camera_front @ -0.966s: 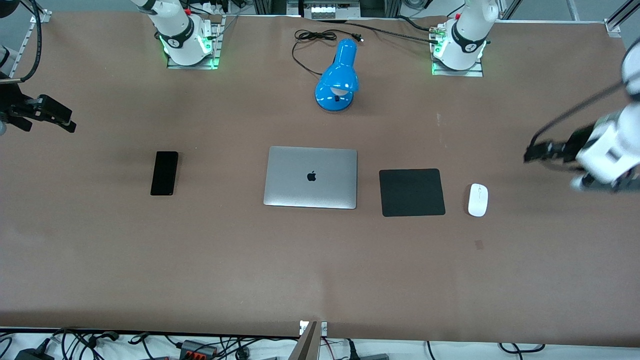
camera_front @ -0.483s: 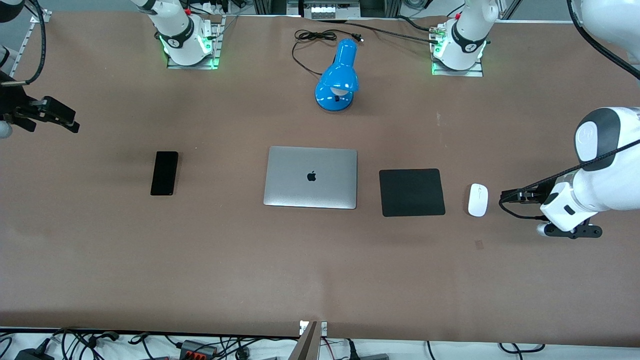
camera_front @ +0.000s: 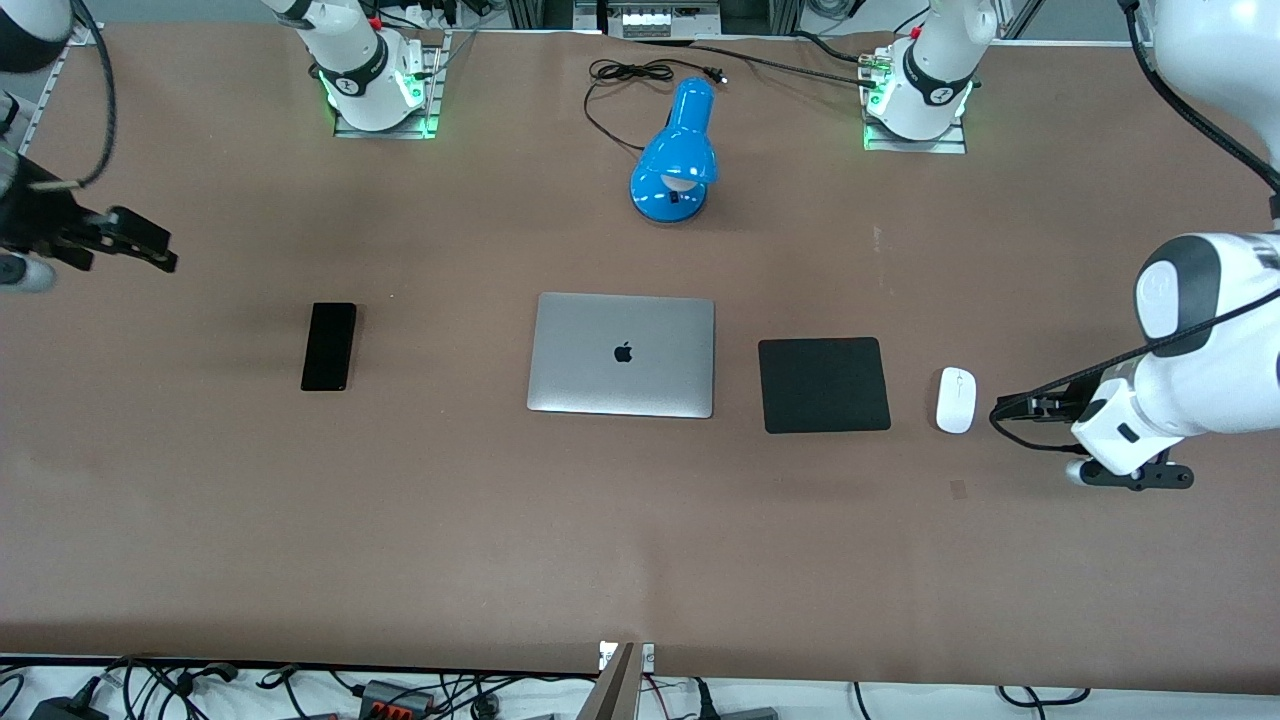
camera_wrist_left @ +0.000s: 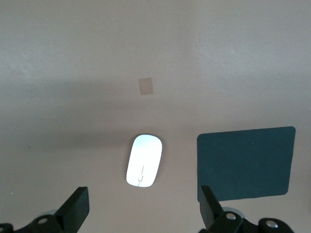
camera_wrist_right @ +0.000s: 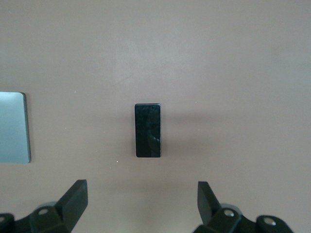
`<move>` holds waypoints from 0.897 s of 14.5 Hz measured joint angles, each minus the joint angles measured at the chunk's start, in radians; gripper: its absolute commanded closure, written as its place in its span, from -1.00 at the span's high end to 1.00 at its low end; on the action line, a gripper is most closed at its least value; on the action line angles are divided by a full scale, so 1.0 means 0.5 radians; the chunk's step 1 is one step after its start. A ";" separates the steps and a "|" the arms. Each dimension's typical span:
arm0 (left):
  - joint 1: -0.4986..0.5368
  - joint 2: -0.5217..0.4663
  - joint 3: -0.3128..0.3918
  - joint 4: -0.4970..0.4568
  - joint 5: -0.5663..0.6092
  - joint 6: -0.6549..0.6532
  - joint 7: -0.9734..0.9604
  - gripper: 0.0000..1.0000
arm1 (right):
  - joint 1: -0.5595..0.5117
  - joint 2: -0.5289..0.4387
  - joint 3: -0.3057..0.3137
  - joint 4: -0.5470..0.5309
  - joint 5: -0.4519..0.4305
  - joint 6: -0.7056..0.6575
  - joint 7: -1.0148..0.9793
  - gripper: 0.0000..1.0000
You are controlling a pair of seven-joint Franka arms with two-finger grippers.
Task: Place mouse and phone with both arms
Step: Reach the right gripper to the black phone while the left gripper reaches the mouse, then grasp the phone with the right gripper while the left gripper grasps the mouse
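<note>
Hovering released, the left gripper [camera_wrist_left: 141,213] nears the glossy, likely slippery mouse [camera_front: 955,399], best pinched across its sides; the right gripper [camera_wrist_right: 141,208], also released, overlooks the slim, stiff phone [camera_front: 329,345].

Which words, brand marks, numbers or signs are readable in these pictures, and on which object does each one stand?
No words or numbers can be read.
Apple logo, a sign without letters: on the lid of the closed silver laptop.
Small round marks on the two arm bases: too small to read.
The mouse, phone, mouse pad and blue lamp show no text.
</note>
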 measured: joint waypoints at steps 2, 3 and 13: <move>0.000 0.040 0.000 0.000 0.000 0.035 0.001 1.00 | 0.003 0.089 0.003 -0.130 0.000 0.179 0.000 1.00; 0.000 0.060 0.000 0.000 0.000 0.046 0.002 1.00 | 0.003 0.135 0.003 -0.207 0.000 0.293 0.000 1.00; -0.005 0.201 0.000 -0.250 0.022 0.495 0.245 1.00 | -0.001 0.595 -0.002 -0.753 -0.001 1.193 0.000 1.00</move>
